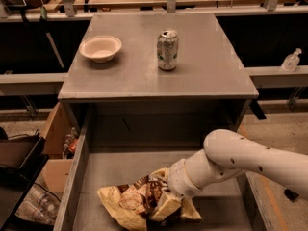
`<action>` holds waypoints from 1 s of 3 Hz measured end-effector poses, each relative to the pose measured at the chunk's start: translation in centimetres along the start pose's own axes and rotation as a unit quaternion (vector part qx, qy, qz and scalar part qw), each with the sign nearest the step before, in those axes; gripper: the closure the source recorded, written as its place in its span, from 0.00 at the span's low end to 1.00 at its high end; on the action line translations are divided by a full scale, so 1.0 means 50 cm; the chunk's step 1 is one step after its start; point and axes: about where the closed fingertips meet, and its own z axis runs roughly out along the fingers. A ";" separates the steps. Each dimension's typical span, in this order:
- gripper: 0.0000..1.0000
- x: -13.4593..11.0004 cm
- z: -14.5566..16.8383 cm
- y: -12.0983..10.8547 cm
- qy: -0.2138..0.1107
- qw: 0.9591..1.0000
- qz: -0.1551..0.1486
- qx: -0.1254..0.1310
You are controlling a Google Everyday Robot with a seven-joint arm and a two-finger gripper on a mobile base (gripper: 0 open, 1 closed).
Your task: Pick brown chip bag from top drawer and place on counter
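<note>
a: which step is the robot on?
b: the pick, judging by how things lie. the white arm (250, 160) reaches in from the right, down into the open top drawer (73, 186), and the gripper (169, 196) at its end is pressed into the brown chip bag (130, 202)
a: where is the bag?
b: lying crumpled on the drawer floor, near the middle, at the end closest to the camera. none of it looks lifted
a: is the gripper open, or clamped on the bag?
b: i cannot tell. the wrist and the folds of foil hide its tip. it touches the bag, and that much shows
a: what does the next move call for?
b: probably a firm hold on the crinkly foil, then a lift clear of the drawer's low walls and up to the counter (144, 76) above. a pale bowl (100, 47) and a soda can (167, 50) stand there, so the bag wants a bare spot nearer the front edge
</note>
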 end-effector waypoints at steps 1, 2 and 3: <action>1.00 0.000 0.000 0.000 0.000 1.000 0.000 0.000; 1.00 0.000 0.000 0.000 0.000 1.000 0.000 0.000; 1.00 0.000 0.000 0.000 0.000 1.000 0.000 0.000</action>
